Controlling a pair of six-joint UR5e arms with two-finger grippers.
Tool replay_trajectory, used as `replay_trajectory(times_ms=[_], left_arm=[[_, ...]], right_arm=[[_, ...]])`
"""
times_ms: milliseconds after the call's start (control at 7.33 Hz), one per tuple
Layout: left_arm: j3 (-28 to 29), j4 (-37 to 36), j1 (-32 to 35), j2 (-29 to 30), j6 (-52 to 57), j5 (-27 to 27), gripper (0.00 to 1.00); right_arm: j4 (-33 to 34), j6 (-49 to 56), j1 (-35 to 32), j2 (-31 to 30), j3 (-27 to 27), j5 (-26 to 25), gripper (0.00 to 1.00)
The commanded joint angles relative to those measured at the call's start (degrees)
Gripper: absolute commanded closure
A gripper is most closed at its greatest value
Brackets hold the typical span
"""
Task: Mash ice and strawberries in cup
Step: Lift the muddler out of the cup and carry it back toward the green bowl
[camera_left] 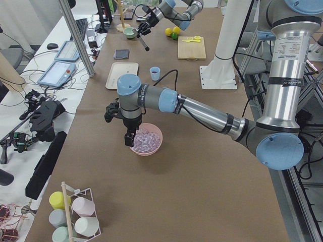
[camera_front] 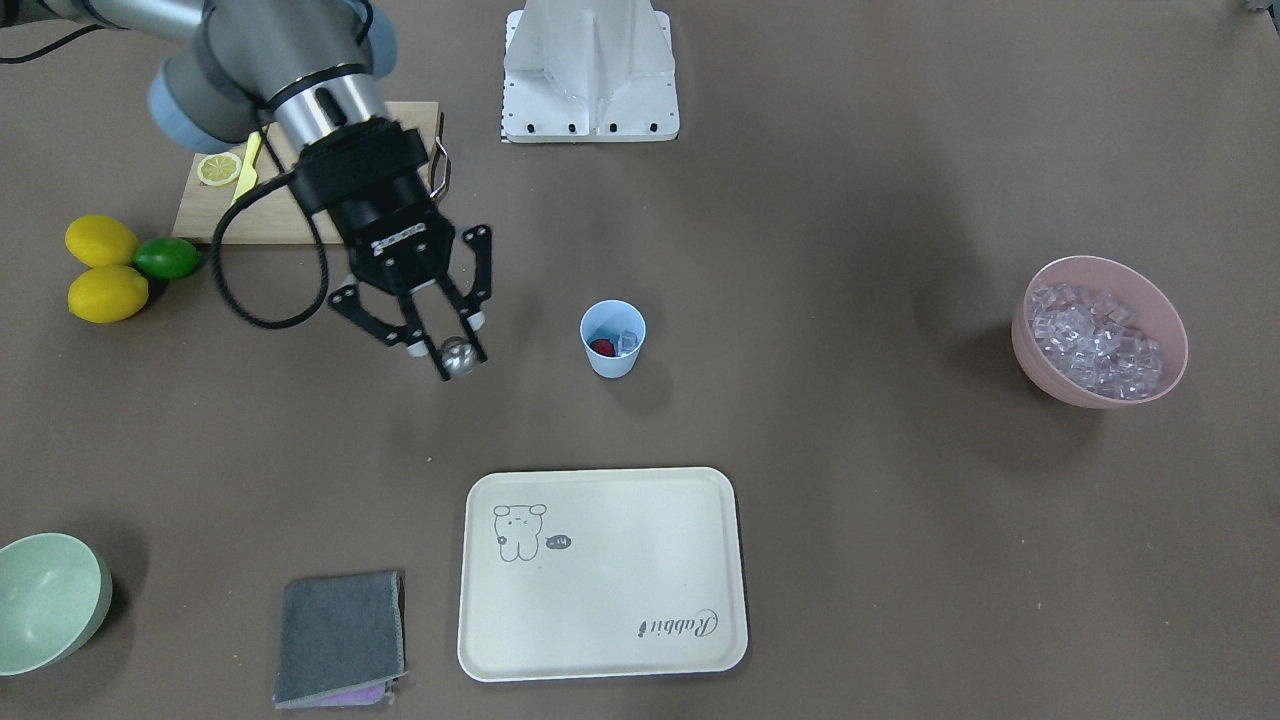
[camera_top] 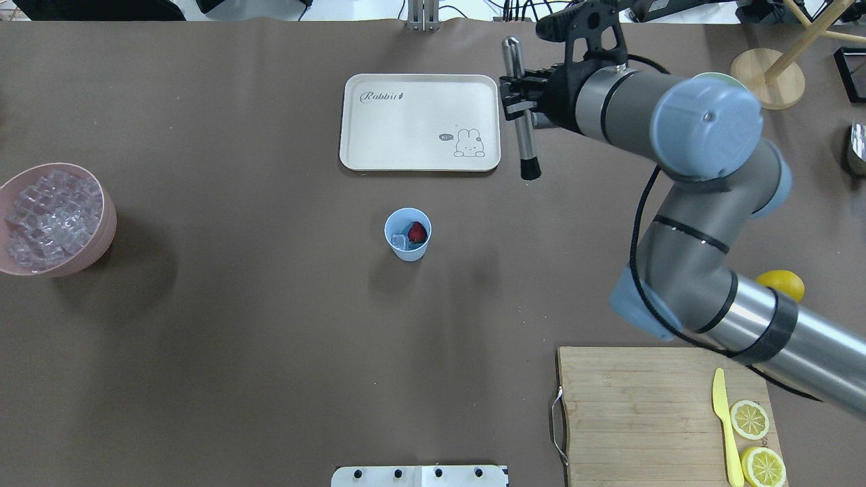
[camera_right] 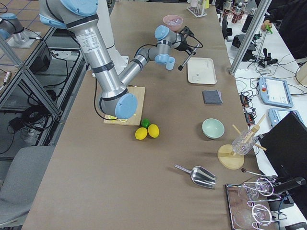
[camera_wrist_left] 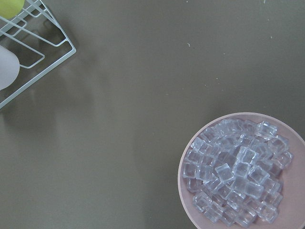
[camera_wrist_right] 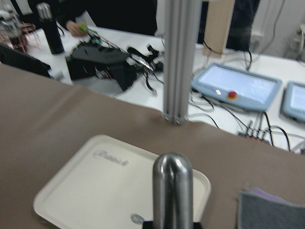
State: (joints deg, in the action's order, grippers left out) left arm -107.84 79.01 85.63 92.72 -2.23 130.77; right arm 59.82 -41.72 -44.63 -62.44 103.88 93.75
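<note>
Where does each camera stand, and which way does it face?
Front-facing: across the table, facing the robot's base, down on the cup; right arm, right pincer at view's left.
Overhead: behind the robot, looking forward and down; right arm only.
Exterior left: table's left end, looking along it; left arm near, at the pink bowl.
Exterior right: opposite end; right arm near.
Left wrist: down on the pink bowl; no arm shows.
Right wrist: along the muddler toward the tray.
Front-facing and overhead share cup and tray.

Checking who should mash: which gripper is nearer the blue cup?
Right. The right gripper, holding a muddler, hovers a short way to the cup's side; the left gripper is far off at the pink ice bowl.
</note>
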Motion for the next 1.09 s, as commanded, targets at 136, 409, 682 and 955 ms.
replay_trajectory(times_ms=[136,409,682,955], left_arm=[[-2.4,0.1,2.6,-1.7,-0.1,-0.1,0.02],[-3.9,0.1,2.6,-1.8,-0.1,-0.1,0.02],[-4.5,0.1,2.6,-2.2,-0.1,-0.2,0.02],[-4.7,0.1,2.6,-2.1,-0.1,-0.2,0.02]], right_arm=[[27.5,-0.2,-10.6,-2.1,-1.0,25.6,1.00],[30.4,-0.2,-11.3,-3.1,-7.4,28.8,1.00],[30.3,0.0,-11.5,-3.1,-15.5,30.9,1.00],[30.2,0.7,-11.0,-3.1,-19.1,30.9,1.00]])
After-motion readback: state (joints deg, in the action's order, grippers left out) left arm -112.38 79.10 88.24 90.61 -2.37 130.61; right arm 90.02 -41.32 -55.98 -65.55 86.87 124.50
